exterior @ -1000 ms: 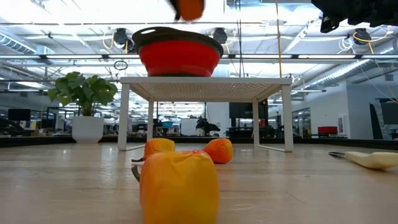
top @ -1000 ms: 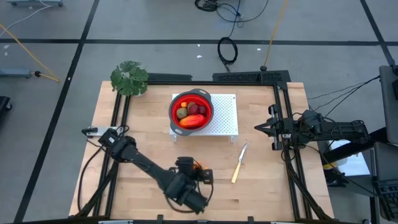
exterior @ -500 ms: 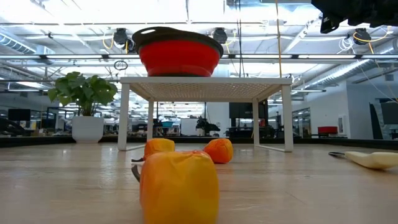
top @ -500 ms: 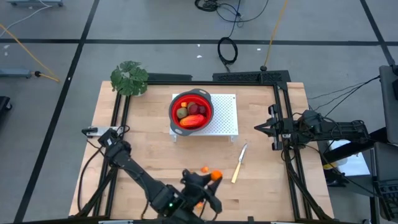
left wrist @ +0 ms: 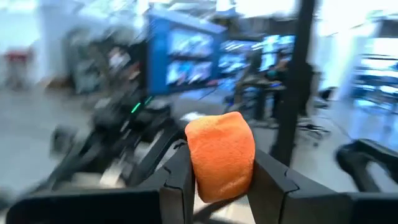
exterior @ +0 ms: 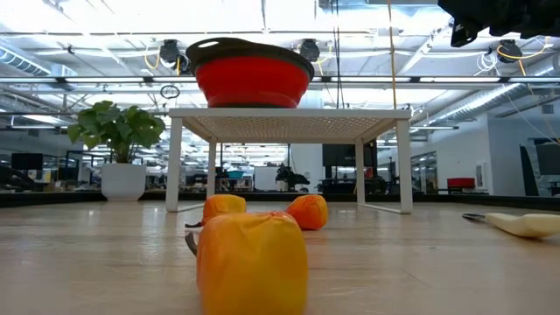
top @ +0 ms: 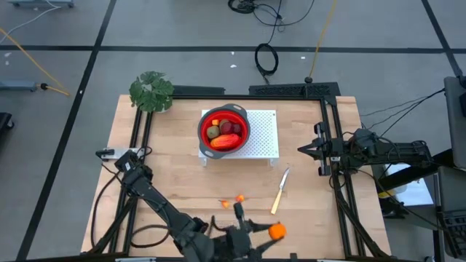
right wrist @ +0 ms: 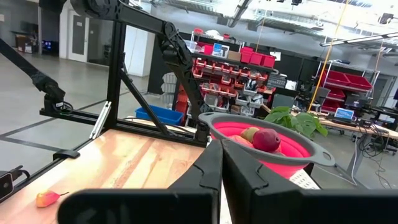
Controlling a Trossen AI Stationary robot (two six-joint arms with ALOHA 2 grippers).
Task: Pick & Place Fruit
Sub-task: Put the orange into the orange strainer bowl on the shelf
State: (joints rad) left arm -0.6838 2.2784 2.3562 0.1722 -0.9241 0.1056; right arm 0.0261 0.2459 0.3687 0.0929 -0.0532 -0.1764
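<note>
My left gripper [top: 274, 231] is raised over the table's near edge, right of centre, and is shut on a small orange fruit [left wrist: 221, 154]. Two tiny orange pieces [top: 239, 198] [top: 224, 204] lie on the wood in front of the rack. In the low view a bigger yellow-orange piece [exterior: 252, 262] sits nearest, lying on its side, with two orange pieces [exterior: 308, 212] behind it. The red bowl [top: 223, 129] on the white rack [top: 263, 138] holds several fruits. My right gripper [right wrist: 217, 168] waits shut at the table's right edge. My left gripper pinches the orange fruit's two opposite sides [left wrist: 194, 163] between its two fingers [left wrist: 179, 180]. The fingers lie about level, pointing toward the table's right side. The fruit stands out past the fingertips and is lifted clear of the table.
A pale-handled knife [top: 280, 191] lies right of the loose pieces. A potted plant [top: 151, 91] stands at the far left corner. A black frame [top: 331, 131] runs along the table's edges. Bare wood lies between the rack and the near edge.
My left gripper has risen with the orange fruit and swung toward the table's near right, tipping from pointing down to about level and rolling. The fruit has left the top of the low view. The pieces on the table have stayed put.
</note>
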